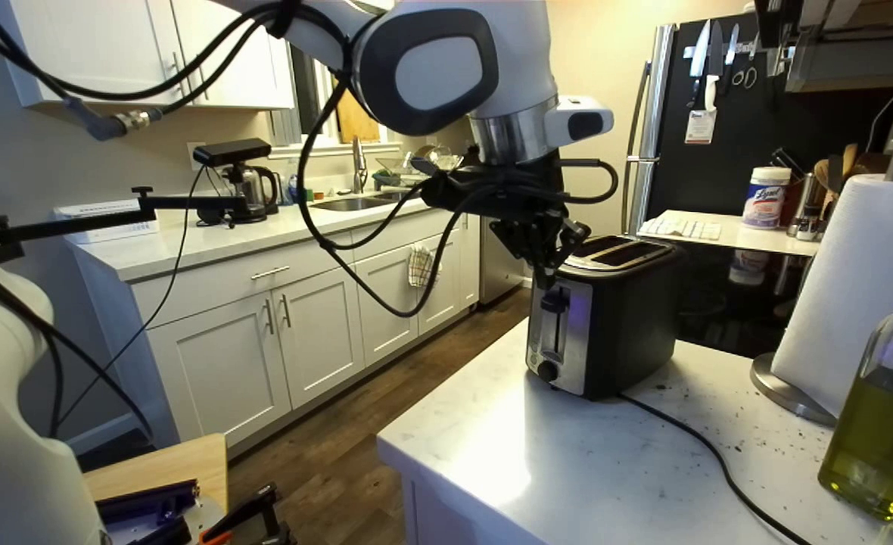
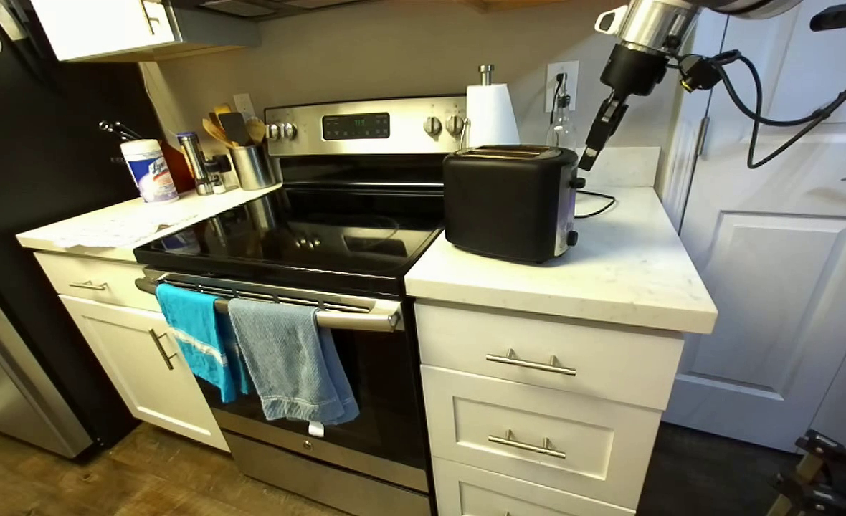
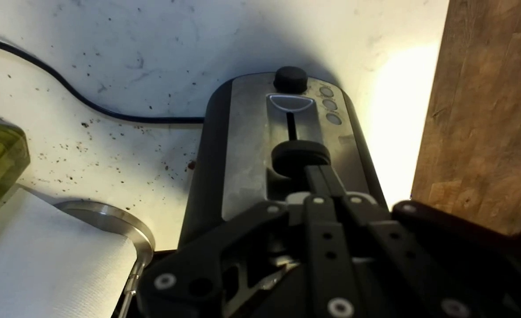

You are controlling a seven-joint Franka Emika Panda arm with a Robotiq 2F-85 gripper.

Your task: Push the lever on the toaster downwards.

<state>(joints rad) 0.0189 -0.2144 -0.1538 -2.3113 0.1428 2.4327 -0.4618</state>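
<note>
A big black stove [image 2: 308, 240] fills the middle left in an exterior view, and a white counter [image 2: 631, 265] sits to its right. The robot arm [image 1: 511, 60] reaches down from the top middle in an exterior view. The black and silver toaster [image 2: 505, 204] stands upright on the counter, right of the middle in both exterior views. A fat paper towel roll [image 1: 844, 280] stands at the right side in an exterior view, and a bottle [image 1: 882, 424] of yellow-green liquid is at the lower right.

The gripper [image 3: 324, 173] comes up from the bottom of the wrist view. Its two fingers are squeezed together, side by side. The tips are at the toaster's silver end. The toaster's black lever [image 3: 300, 152] is in the middle of the wrist view, just under the tips in both exterior views. I cannot tell if they touch. The lever is up high in its slot [image 3: 291, 126]. A round knob [image 3: 290, 79] is at the top middle of the wrist view, with three little buttons [image 3: 330, 104] to its right.
</note>
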